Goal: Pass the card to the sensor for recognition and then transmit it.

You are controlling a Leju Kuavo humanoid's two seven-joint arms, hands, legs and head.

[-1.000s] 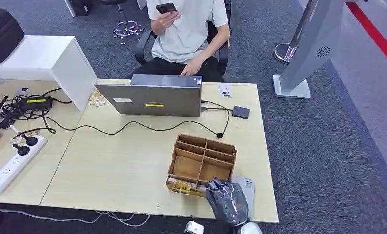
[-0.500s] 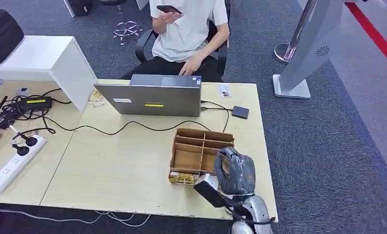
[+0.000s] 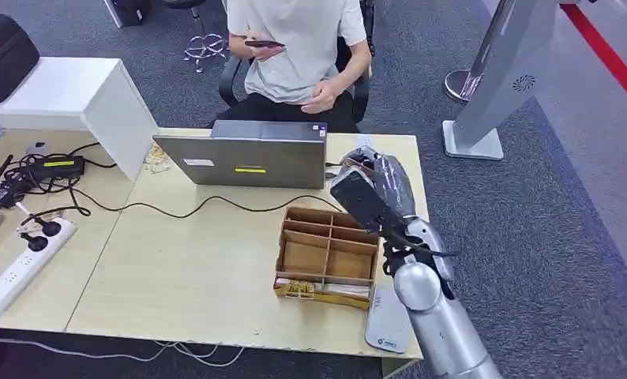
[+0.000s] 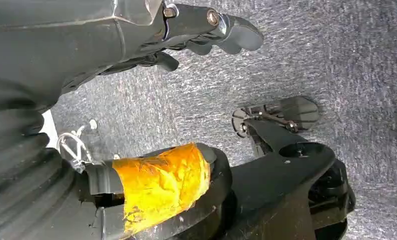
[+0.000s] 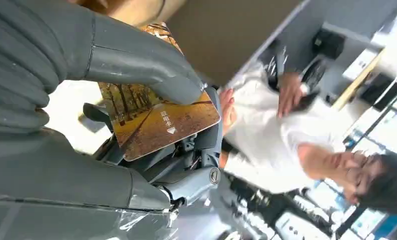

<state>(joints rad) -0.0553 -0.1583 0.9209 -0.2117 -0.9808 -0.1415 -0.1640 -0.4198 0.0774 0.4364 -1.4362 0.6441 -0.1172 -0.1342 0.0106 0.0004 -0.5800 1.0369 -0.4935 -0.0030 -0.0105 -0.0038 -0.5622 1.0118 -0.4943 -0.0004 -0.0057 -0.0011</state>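
Mid-carry: right hand (image 3: 377, 185) raised over the pale wooden tabletop's (image 3: 192, 268) far right corner, fingers (image 5: 136, 60) pinching the autumn-avenue photo card (image 5: 159, 122). Next, needs handing over to the seated person. Small white characters on card, unreadable. Left hand (image 4: 206, 30) hanging, open, holding nothing.

- A pale wood bench (image 3: 200, 268) stands on grey carpet (image 3: 531, 237).
- A red stripe (image 3: 610, 55) crosses the floor at the far right.
- A white cabinet (image 3: 81, 99) rises at the bench's left.
- A grey pedestal stand (image 3: 496, 87) stands on the carpet.
- A person sits in a black office chair (image 3: 235, 71).
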